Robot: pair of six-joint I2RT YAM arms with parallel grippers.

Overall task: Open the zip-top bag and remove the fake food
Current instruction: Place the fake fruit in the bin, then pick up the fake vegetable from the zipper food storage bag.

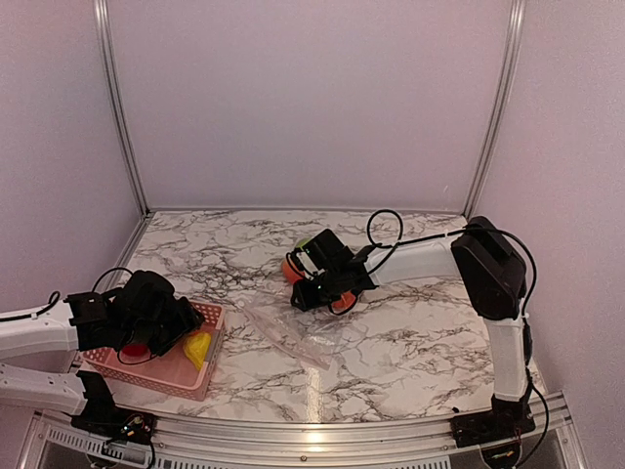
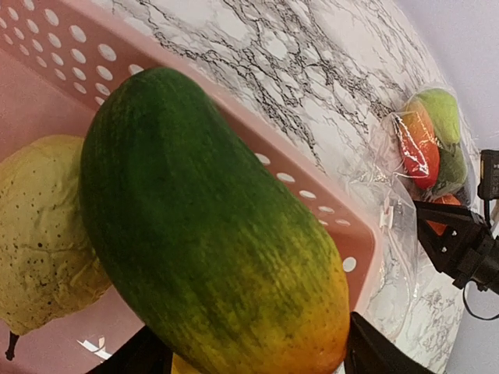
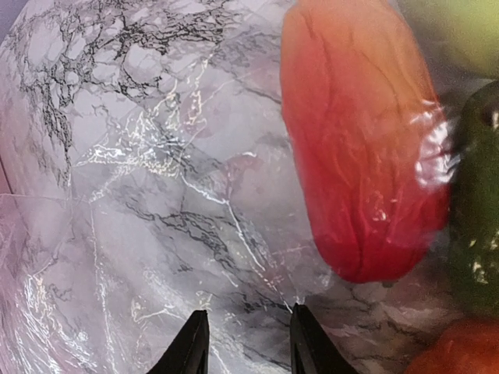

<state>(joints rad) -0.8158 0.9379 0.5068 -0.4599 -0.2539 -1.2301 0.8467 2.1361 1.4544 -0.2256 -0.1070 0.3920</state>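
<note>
Zip-top bag [image 1: 298, 340]: one clear, crinkly, thin plastic pouch, lying slack on the white marble-patterned table [image 1: 420, 342], reaching from just beside the basket to under the right gripper.
Bag handling: judging it light, limp and slippery, likely sliding or collapsing under a push. Best taken by pinching the stiffer zip strip, one lip per gripper. Strip not showing clearly.
Fake food in bag: glossy plastic pieces bunching at the far end. Showing are a long red-orange piece [image 3: 359, 156], a dark green piece [image 3: 477, 202], a pale green piece [image 2: 443, 113] and an orange piece [image 3: 460, 351].
Food handling: judging it light, hard and slick, prone to rolling. Best taken across the narrow middle.
Right gripper [image 3: 248, 343]: hovering at the film with jaws standing partly apart and nothing visibly clamped.
Left gripper [image 2: 256, 352]: hanging over the pink perforated plastic basket [image 2: 327, 195], fingers flanking a large green-to-orange mango-shaped fruit [image 2: 203, 234]. Clenched or released: cannot tell.
Count: bag, one. Pieces showing in bag, four. Pieces at basket, at least two: the mango-shaped fruit and a pale yellow speckled pear [image 2: 39, 234]. Basket, one. Grippers, two.
</note>
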